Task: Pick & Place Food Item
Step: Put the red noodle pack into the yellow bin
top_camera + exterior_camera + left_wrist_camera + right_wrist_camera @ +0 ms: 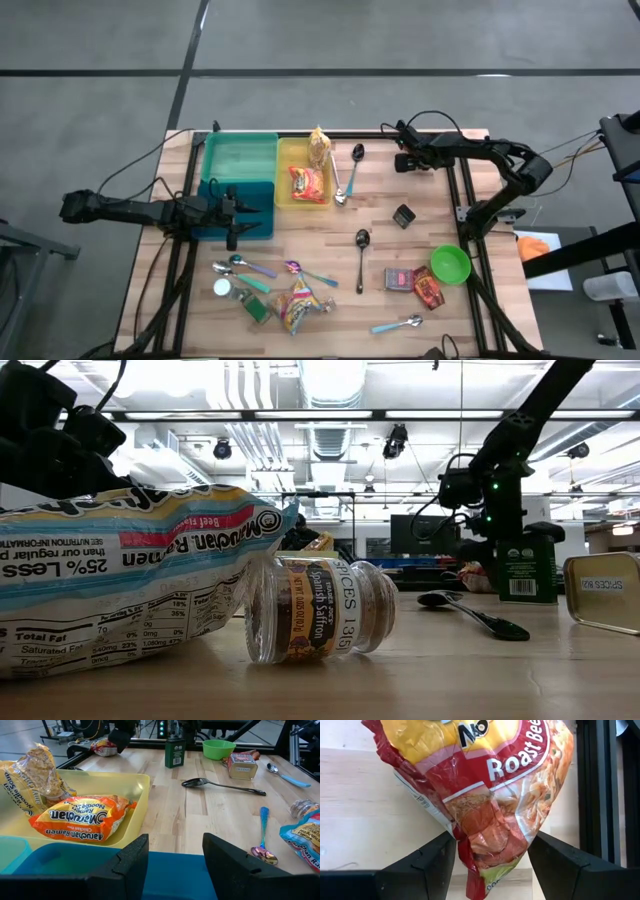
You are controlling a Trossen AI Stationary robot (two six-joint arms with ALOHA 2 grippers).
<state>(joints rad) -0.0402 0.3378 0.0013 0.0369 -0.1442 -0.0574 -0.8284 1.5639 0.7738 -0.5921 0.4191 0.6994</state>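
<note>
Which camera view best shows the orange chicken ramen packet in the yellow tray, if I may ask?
The left wrist view: the orange chicken ramen packet lies close, label readable, in the yellow plastic tray. The high view shows it small, from above. The other two views miss it.

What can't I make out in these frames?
- High view: roast beef noodle packet sits hidden beneath the right pincer.
- Right wrist view: top edge cuts off its brand name.
- Low view: Maruchan ramen packet blocks everything behind it.
- High view: spice tin label too small.
</note>
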